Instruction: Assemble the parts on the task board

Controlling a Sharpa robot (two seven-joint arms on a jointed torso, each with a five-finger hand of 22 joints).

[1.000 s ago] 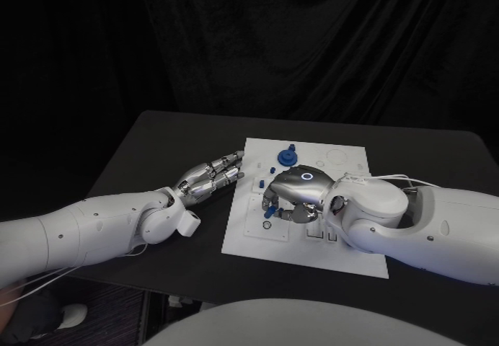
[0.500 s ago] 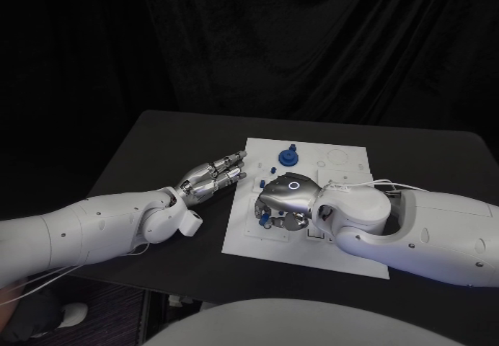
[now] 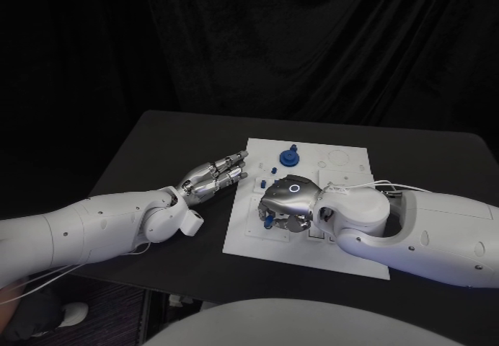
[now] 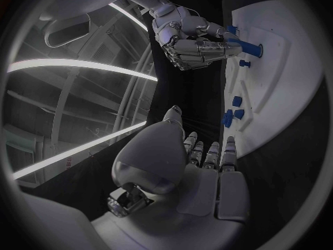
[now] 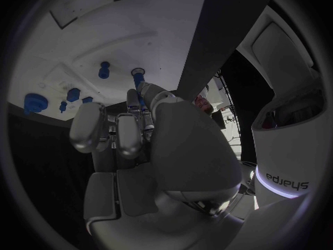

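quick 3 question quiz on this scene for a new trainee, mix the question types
1. True or false: the left hand hovers above the black table beside the task board, holding nothing.
2. What does the right hand hold? A) a blue peg B) a cable C) nothing
3. Fill in: the large blue part stands near the board's ___ edge, far or near, as the robot sees it.

Key:
1. True; its fingers are straight, off the board.
2. A; the blue peg sits in its fingers.
3. far
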